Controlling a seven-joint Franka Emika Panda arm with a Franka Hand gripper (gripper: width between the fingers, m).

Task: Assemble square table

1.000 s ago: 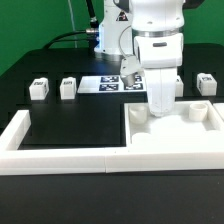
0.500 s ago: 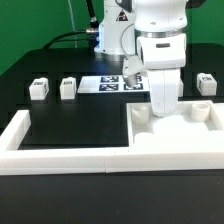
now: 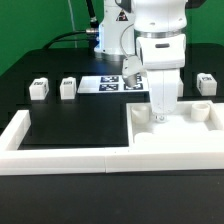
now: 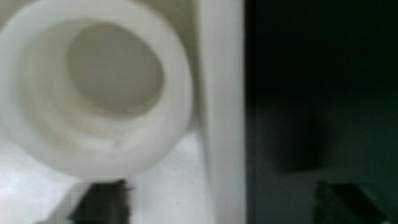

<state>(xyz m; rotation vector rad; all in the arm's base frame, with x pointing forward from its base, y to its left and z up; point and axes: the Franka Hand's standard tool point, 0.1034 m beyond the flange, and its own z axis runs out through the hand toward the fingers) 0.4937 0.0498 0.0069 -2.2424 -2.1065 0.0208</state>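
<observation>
White plastic legs [image 3: 39, 89] stand in a pair at the exterior view's left, well apart from the tabletop. Next comes the marker board [image 3: 103, 84] on the black table. The tabletop [image 3: 175, 145] lies in the right corner of the fence [image 3: 60, 158]. The gripper [image 3: 160, 117] hangs low at its rim [image 4: 214, 90], beside a round socket [image 4: 98, 90]. Its fingers [image 4: 102, 200] are apart astride the rim, holding nothing. It seems to be letting go of the tabletop; next it should open fully and rise off the rim. A third leg [image 3: 206, 83] stands far right, and nothing blocks the way.
</observation>
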